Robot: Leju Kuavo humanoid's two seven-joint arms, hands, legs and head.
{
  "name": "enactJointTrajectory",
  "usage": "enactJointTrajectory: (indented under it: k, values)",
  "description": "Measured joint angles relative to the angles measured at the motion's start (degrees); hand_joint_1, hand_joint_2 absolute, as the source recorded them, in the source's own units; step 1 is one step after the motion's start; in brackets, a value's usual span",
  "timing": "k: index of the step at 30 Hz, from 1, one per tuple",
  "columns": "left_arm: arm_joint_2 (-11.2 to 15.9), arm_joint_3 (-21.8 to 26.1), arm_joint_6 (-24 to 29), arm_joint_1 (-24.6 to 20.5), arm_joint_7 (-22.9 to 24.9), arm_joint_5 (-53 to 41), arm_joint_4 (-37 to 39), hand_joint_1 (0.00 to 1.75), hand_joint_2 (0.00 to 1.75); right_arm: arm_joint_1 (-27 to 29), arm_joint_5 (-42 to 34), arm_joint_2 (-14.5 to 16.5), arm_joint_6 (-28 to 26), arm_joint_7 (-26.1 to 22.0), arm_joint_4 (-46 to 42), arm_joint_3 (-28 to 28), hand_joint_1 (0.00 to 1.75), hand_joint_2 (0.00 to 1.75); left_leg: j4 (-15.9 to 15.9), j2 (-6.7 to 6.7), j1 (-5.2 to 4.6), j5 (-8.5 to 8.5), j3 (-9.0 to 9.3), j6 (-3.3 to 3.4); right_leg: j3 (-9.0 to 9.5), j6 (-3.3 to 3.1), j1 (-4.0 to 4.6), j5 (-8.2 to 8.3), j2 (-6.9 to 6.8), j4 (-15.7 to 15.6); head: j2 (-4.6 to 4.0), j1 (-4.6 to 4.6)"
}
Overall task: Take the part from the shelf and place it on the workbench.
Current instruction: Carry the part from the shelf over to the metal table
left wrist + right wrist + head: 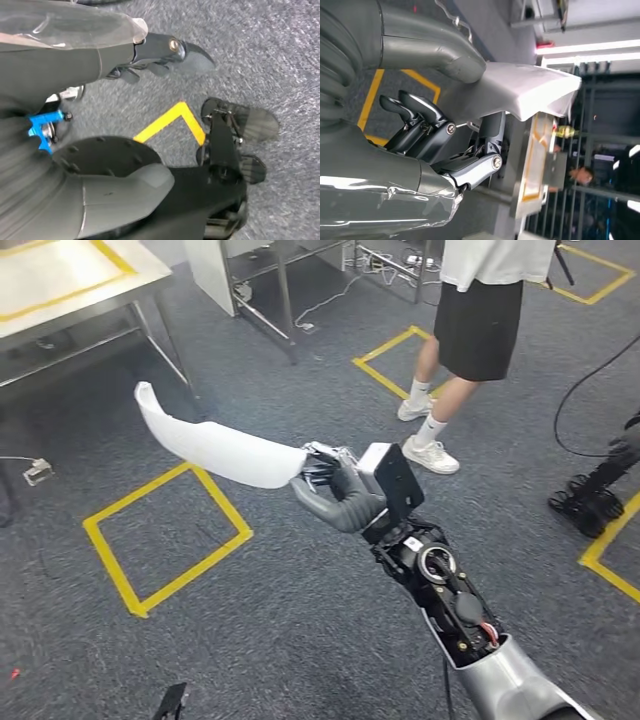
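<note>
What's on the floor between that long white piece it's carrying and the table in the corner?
Nothing: in the head view, bare grey carpet lies between the white part, held by the right hand, and the workbench.

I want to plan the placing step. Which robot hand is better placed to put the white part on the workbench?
The right robot hand. It already grips the white part, stretched toward the workbench. The left robot hand holds nothing and points at the floor.

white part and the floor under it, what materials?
White part: looks like moulded plastic, smooth with a satin sheen and a thin curved edge; painted metal can't be ruled out. It is held in the right robot hand. Floor: grey short-pile carpet, speckled and matte, marked with yellow tape.
</note>
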Motion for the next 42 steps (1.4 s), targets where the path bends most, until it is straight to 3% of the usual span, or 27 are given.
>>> enactJointTrajectory:
  k: [2,4,5,7,9,10,12,14,15,17,19,20,21,23,24,25,27,28,30,31,32,34,35,37,39,40,42]
  values:
    - [-0.1,-0.3,0.0,-0.2,0.0,0.0,0.0,0.0,1.75,0.1,0.0,0.0,0.0,0.0,0.0,0.0,1.75,1.75,7.9,2.8,0.25,-3.3,-4.24,-0.83,0.26,-0.23,0.09,-0.22,-1.74,-0.1,0.0,-0.58]
    - [-0.1,-0.4,-0.1,-0.2,0.0,0.0,0.0,0.0,1.75,0.3,0.0,0.0,-0.1,0.1,0.1,0.1,1.75,1.75,11.8,3.32,0.62,-3.71,-6.68,-1.37,0.46,-0.17,0.05,-0.55,-3.42,-0.1,0.0,-0.78]
    - [0.0,-0.5,-0.1,-0.2,0.0,0.0,0.0,0.0,1.75,0.3,0.0,0.0,-0.1,0.2,0.2,0.1,1.75,1.75,10.5,3.48,0.77,-2.38,-6.23,-1.56,0.61,-0.02,-0.03,-0.74,-4.18,0.0,0.0,-0.93]
    - [0.1,-0.7,-0.1,-0.1,0.0,0.0,0.0,0.0,1.75,0.2,0.0,0.0,-0.1,0.2,0.2,0.3,1.75,1.75,2.7,5.19,0.89,1.75,-2.38,-1.76,1.12,0.52,-0.15,-1.28,-5.57,0.1,0.0,-1.32]
    - [0.1,-0.9,-0.2,-0.2,0.0,0.0,0.0,0.0,1.75,0.1,0.0,0.0,-0.2,0.2,0.2,0.4,1.75,1.75,-3.5,7.11,0.58,3.89,0.8,-1.14,1.58,1.26,0.1,-1.9,-6.66,0.3,0.0,-1.82]
    - [0.1,-0.9,-0.3,-0.2,0.0,0.0,0.0,0.0,1.75,0.1,0.0,0.0,-0.2,0.2,0.2,0.4,1.75,1.75,-4.6,7.46,0.39,3.93,1.32,-0.58,1.78,1.64,0.33,-2.17,-7.15,0.4,0.0,-1.78]
    - [0.1,-0.9,-0.3,-0.1,0.0,0.1,0.0,0.0,1.75,0.0,0.2,0.0,-0.3,0.3,0.2,0.5,1.75,1.75,-4.4,6.07,0.2,3.56,1.19,0.63,2.25,2.28,0.42,-2.57,-8.17,0.3,0.0,-1.25]
    - [0.1,-0.9,-0.3,0.1,0.0,0.2,0.0,0.0,1.75,0.0,0.3,0.0,-0.2,0.4,0.2,0.6,1.75,1.75,-4.5,4.81,0.35,3.43,1.31,1.42,2.09,2.86,0.13,-3.99,-7.09,1.7,0.0,-0.84]
    - [0.1,-1.0,-0.2,0.1,0.0,0.2,0.0,0.0,1.75,-0.1,0.3,0.1,-0.2,0.4,0.2,0.7,1.75,1.75,-4.5,4.17,0.45,3.43,1.41,1.77,1.05,3.01,0.03,-5.54,-5.7,4.3,0.0,-0.56]
    - [0.1,-1.0,-0.1,0.1,-0.1,0.2,0.0,0.0,1.75,0.0,0.3,0.0,-0.2,0.5,0.2,0.8,1.75,1.75,-4.5,2.78,0.34,3.38,1.51,2.21,-3.12,2.9,0.12,-9.39,-2.84,12.6,0.0,0.13]
    - [0.1,-1.0,-0.1,0.1,-0.1,0.3,0.0,0.0,1.75,0.2,0.3,0.0,-0.2,0.5,0.3,0.9,1.75,1.75,-4.5,1.14,0.0,3.3,1.63,2.42,-6.68,2.48,0.41,-10.64,-1.98,18.6,0.0,0.56]
    - [0.0,-1.0,-0.1,0.2,-0.1,0.3,0.0,0.0,1.75,0.3,0.3,0.0,-0.1,0.5,0.4,0.9,1.75,1.75,-4.4,0.24,-0.16,3.24,1.74,2.47,-7.03,2.15,0.57,-9.47,-1.78,18.3,0.0,0.64]
    - [0.0,-1.0,-0.1,0.2,-0.1,0.3,0.0,0.0,1.75,0.3,0.3,0.0,-0.1,0.5,0.4,1.0,1.75,1.75,-4.4,-0.65,-0.27,3.18,1.91,2.51,-6.29,1.73,0.74,-7.23,-1.38,15.7,0.0,0.69]
    - [0.0,-1.0,-0.1,0.2,-0.1,0.4,0.0,0.0,1.75,0.3,0.3,0.0,-0.1,0.5,0.5,1.1,1.75,1.75,-4.3,-2.31,-0.43,3.02,2.13,2.48,-3.35,0.75,0.87,-2.34,1.07,7.6,0.0,0.69]
    - [-0.1,-1.0,0.0,0.2,-0.1,0.4,0.0,0.0,1.75,0.2,0.3,0.0,-0.1,0.5,0.5,1.2,1.75,1.75,-4.2,-3.09,-0.4,2.97,2.07,2.38,-2.09,0.47,0.87,-1.0,2.34,4.4,0.0,0.68]
    - [-0.1,-1.0,0.0,0.2,-0.2,0.4,0.0,0.0,1.75,0.3,0.3,0.0,-0.1,0.5,0.5,1.2,1.75,1.75,-4.2,-3.79,-0.3,2.97,1.94,2.21,-1.38,0.32,0.89,-0.53,3.21,2.6,0.0,0.66]
    - [0.0,-1.0,0.0,0.4,-0.2,0.4,0.0,0.0,1.75,0.3,0.3,0.1,-0.1,0.6,0.5,1.3,1.75,1.75,-4.3,-5.15,-0.09,3.12,1.67,1.62,-0.81,0.19,0.88,-0.79,2.67,1.7,0.0,0.74]
    - [0.0,-1.0,0.0,0.5,-0.2,0.4,0.0,0.0,1.75,0.3,0.3,0.1,-0.1,0.6,0.5,1.4,1.75,1.75,-4.2,-4.6,-0.12,3.03,1.58,1.32,-0.55,-0.01,0.79,-0.71,1.95,1.4,0.0,0.76]
    - [0.1,-1.0,0.0,0.7,-0.2,0.5,0.0,0.0,1.75,0.2,0.2,0.2,0.0,0.5,0.4,1.4,1.75,1.75,-1.3,-1.01,-0.33,1.32,0.18,0.66,0.04,-0.48,0.5,-0.53,0.36,0.7,0.0,0.33]
    - [0.0,-1.0,0.0,0.7,-0.2,0.5,0.0,0.0,1.75,0.2,0.1,0.3,0.0,0.5,0.5,1.4,1.75,1.75,2.0,1.3,-0.24,-0.34,-1.44,0.34,0.21,-0.66,0.52,-0.52,-0.47,0.5,0.0,0.05]
    - [0.0,-1.0,0.0,0.6,-0.2,0.6,0.0,0.0,1.75,0.2,-0.1,0.3,0.1,0.4,0.5,1.4,1.75,1.75,6.0,2.64,-0.1,-2.15,-3.56,-0.02,0.27,-0.8,0.56,-0.59,-1.34,0.5,0.0,-0.24]
    - [0.0,-1.0,0.1,0.4,-0.2,0.8,0.0,0.0,1.75,0.3,-0.8,0.3,0.4,0.3,0.6,1.4,1.75,1.75,12.2,3.32,0.32,-3.98,-6.91,-0.56,0.33,-0.85,0.59,-0.78,-3.13,0.5,0.0,-0.51]
    - [0.0,-1.1,0.1,0.5,-0.2,1.0,0.0,0.0,1.75,0.4,-1.3,0.3,0.6,0.1,0.8,1.5,1.75,1.75,12.3,3.44,0.51,-3.38,-7.06,-0.75,0.41,-0.81,0.58,-0.91,-3.99,0.5,0.0,-0.68]
    - [0.1,-1.1,0.2,0.5,-0.1,1.3,0.0,0.0,1.75,0.4,-2.5,0.4,1.1,-0.4,1.0,1.5,1.75,1.75,5.8,4.46,0.72,0.28,-3.7,-0.85,0.77,-0.5,0.55,-1.26,-5.51,0.5,0.0,-1.09]
    - [0.1,-1.2,0.3,0.4,-0.1,1.4,-0.1,0.0,1.75,0.2,-3.4,0.5,1.1,-0.7,1.1,1.6,1.75,1.75,-2.1,6.47,0.45,3.03,0.49,-0.41,1.12,0.11,0.83,-1.72,-6.67,0.6,0.0,-1.41]
    - [0.1,-1.3,0.3,0.4,-0.1,1.4,-0.1,0.0,1.75,0.2,-3.9,0.6,1.2,-0.8,1.2,1.6,1.75,1.75,-4.0,7.03,0.29,3.45,1.51,-0.02,1.25,0.42,0.98,-1.9,-7.1,0.6,0.0,-1.36]
    - [0.1,-1.4,0.3,0.5,-0.1,1.4,-0.1,0.0,1.75,0.1,-5.2,0.9,1.8,-1.1,1.5,1.6,1.75,1.75,-4.5,6.5,0.05,3.35,1.67,0.85,1.54,0.99,1.14,-2.14,-7.83,0.6,0.0,-0.96]
